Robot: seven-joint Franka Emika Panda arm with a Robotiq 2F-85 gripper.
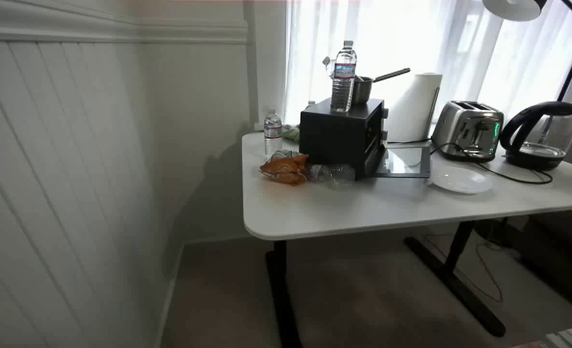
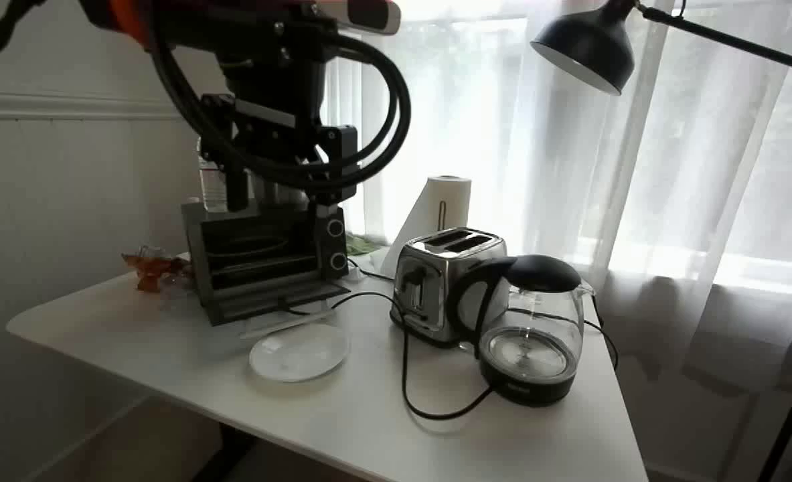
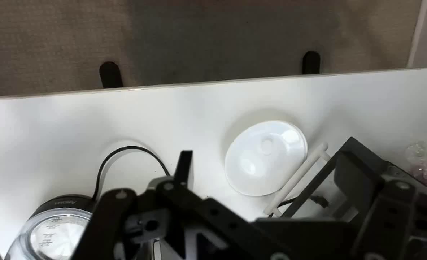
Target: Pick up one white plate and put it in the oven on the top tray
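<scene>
Plate (image 2: 298,353) rests on the worktop (image 2: 436,445) near the oven (image 1: 334,137), whose door (image 1: 404,162) is down, presumably to admit it; the fingers (image 3: 183,166) hang above, spread and empty, likely so the plate's rim can fit between.

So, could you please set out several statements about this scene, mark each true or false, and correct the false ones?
1. The door of the oven is open. True.
2. The gripper is holding the white plate. False: the gripper is open, and the white plate lies on the table.
3. A saucepan sits on top of the oven. True.
4. The kettle stands between the oven and the toaster. False: the toaster stands between the oven and the kettle.
5. An upright water bottle stands on the oven. True.
</scene>
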